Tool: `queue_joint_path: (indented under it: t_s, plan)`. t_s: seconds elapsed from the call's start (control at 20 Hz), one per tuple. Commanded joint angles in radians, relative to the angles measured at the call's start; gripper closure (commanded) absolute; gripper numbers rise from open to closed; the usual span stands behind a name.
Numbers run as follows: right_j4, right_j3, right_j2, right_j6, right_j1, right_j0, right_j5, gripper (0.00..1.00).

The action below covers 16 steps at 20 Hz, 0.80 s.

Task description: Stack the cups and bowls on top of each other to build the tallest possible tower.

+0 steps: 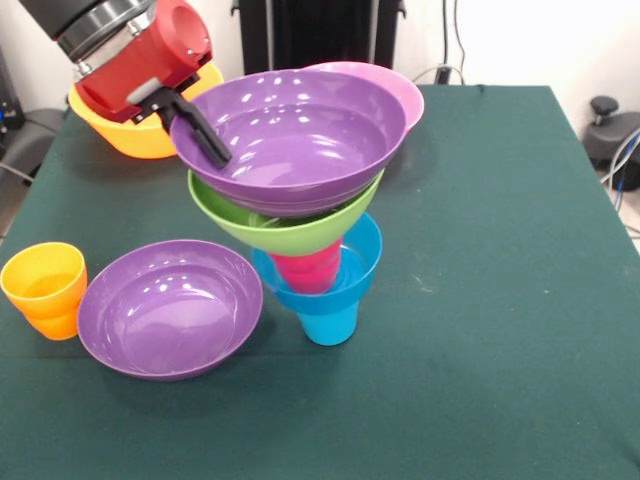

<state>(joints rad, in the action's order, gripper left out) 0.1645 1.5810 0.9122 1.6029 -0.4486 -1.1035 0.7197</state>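
Orange cup [43, 288]: you find it upright at the bench's left edge, toward the near side, just beside the loose purple bowl and looking to touch its rim.
Loose purple bowl [168, 308]: it sits open side up on the green bench cover [500, 300], left of the tower and near the front; nothing lies in it.
Orange-yellow bowl [135, 128]: you see it at the far left corner, mostly hidden behind the red arm [150, 55].
Gripper [200, 130]: it comes in from the top left; one black finger [205, 132] lies inside the top purple bowl against its left wall. You should read it as gripping that bowl's left rim, though the other finger is hidden behind the bowl.
Top purple bowl [300, 140]: it is held at its left rim and rests tilted in the lime green bowl, crowning the tower.
Lime green bowl [290, 228]: it sits on the red cup, tilted, just under the purple one.
Red cup [305, 268]: it stands inside the small blue bowl, partly hidden.
Small blue bowl [355, 265]: it rests on the blue cup.
Blue cup [330, 322]: it is the tower's base, standing near the bench's middle.
Pink bowl [395, 90]: you see only its rim behind the top purple bowl, toward the far edge.
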Motion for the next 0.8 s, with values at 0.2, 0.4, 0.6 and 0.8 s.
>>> queue_joint_path:
  t_s: [0.2, 0.4, 0.6, 0.8]
  plan:
    - [0.056, -0.034, -0.072, -0.026, 0.03, 0.048, -0.006, 1.0]
    - [0.055, -0.018, -0.072, -0.005, 0.024, 0.052, -0.024, 1.0]
    - [0.051, 0.0, -0.067, 0.011, 0.023, 0.054, -0.039, 1.0]
    - [0.048, 0.014, -0.062, 0.03, 0.026, 0.057, -0.059, 1.0]
